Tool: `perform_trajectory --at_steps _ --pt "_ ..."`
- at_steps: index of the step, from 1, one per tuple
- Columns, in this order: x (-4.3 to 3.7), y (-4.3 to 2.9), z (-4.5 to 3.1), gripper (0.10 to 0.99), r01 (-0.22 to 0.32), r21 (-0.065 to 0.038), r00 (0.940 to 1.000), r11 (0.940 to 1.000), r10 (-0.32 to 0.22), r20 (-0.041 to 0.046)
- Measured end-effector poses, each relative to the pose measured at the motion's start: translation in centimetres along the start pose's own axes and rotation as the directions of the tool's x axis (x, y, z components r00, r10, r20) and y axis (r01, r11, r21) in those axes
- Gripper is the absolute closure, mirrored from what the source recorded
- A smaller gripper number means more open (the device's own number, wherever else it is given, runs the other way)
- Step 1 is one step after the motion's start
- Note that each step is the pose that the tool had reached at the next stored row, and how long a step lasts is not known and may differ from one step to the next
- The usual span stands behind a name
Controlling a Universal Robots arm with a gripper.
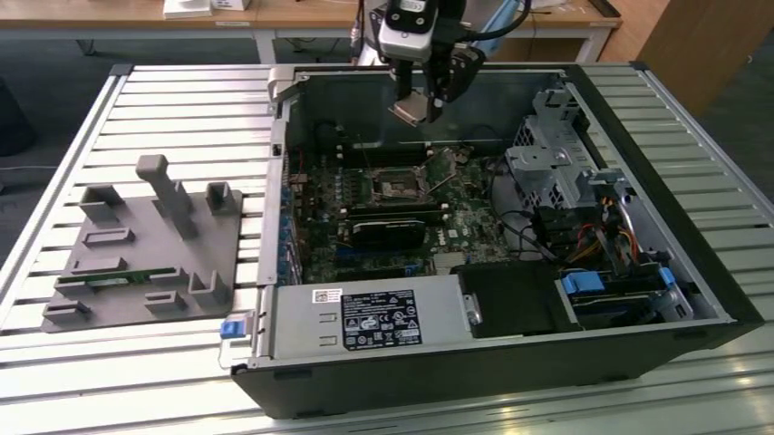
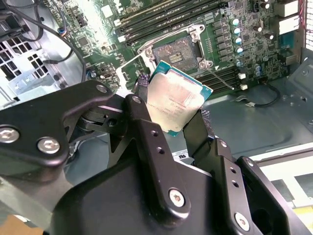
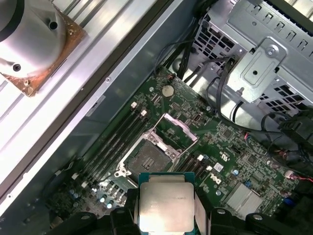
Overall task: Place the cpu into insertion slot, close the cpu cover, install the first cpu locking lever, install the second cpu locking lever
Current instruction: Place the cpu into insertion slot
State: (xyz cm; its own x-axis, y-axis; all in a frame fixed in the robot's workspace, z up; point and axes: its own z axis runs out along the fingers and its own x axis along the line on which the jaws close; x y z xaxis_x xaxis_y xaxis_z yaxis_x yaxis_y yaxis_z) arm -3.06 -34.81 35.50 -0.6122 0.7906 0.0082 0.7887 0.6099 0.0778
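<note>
Above the far half of the open computer case (image 1: 484, 372), hanging well clear of the motherboard (image 1: 362, 213): gripper (image 1: 418, 107), fingers (image 2: 198, 132) closed on two opposite edges of the cpu (image 2: 178, 98), metal top showing, chip tilted. Best, judging by that tilt, to level the chip, square it to the insertion slot (image 3: 149, 159) beneath and lower straight, no sliding across the contacts. Inside the case: slot bare, cpu cover (image 3: 178, 129) swung up beside it. Outside, at the exterior view's left: grey fixture (image 1: 145, 263) holding a green strip (image 1: 121, 279).
</note>
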Motion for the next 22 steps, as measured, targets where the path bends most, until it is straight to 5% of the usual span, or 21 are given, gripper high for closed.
perform_trajectory --at_steps 22 --pt "0.0 -0.02 0.23 0.549 -0.069 0.005 0.9975 0.9976 0.069 0.0138"
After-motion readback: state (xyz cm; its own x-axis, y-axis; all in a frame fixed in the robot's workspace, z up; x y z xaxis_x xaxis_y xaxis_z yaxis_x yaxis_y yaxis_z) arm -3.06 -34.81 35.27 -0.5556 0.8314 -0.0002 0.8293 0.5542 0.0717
